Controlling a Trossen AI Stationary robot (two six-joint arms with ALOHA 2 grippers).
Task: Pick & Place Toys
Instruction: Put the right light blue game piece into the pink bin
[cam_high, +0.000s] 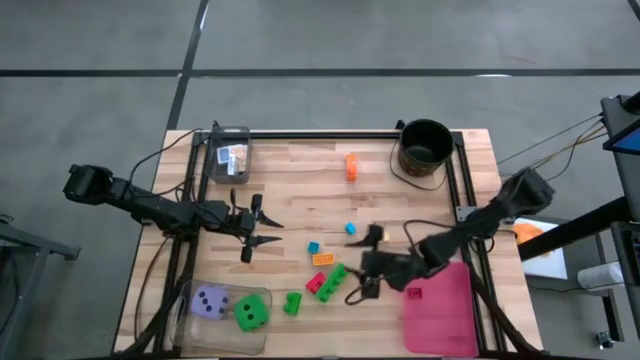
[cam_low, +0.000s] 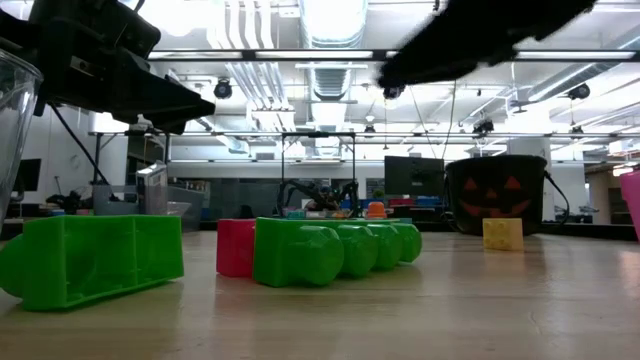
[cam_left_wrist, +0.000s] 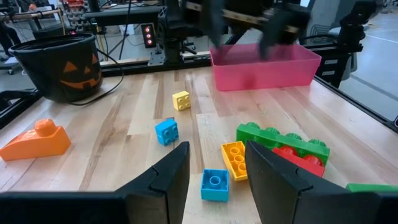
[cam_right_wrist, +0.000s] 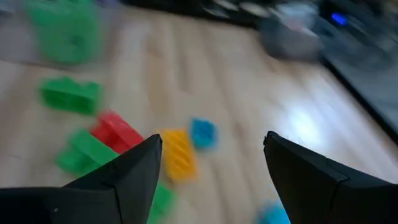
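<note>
Small bricks lie flat on the wooden table's middle: a long green one (cam_high: 333, 278) against a red one (cam_high: 315, 283), a yellow-orange one (cam_high: 322, 259), two blue ones (cam_high: 313, 247) (cam_high: 350, 228) and a green one (cam_high: 292, 302). My right gripper (cam_high: 367, 262) hovers open above them and touches nothing; its wrist view shows the yellow-orange brick (cam_right_wrist: 177, 152) and a blue brick (cam_right_wrist: 202, 132) below its fingers. My left gripper (cam_high: 268, 228) waits open at the table's left, pointing toward the bricks (cam_left_wrist: 214, 185), its fingers (cam_left_wrist: 165, 180) with nothing between them.
A black pumpkin-face bucket (cam_high: 425, 148) stands at the far right and a pink tray (cam_high: 445, 315) at the near right. A clear bin (cam_high: 222, 318) at the near left holds a purple die (cam_high: 210, 300) and a green die (cam_high: 251, 313). An orange brick (cam_high: 351, 166) lies far back.
</note>
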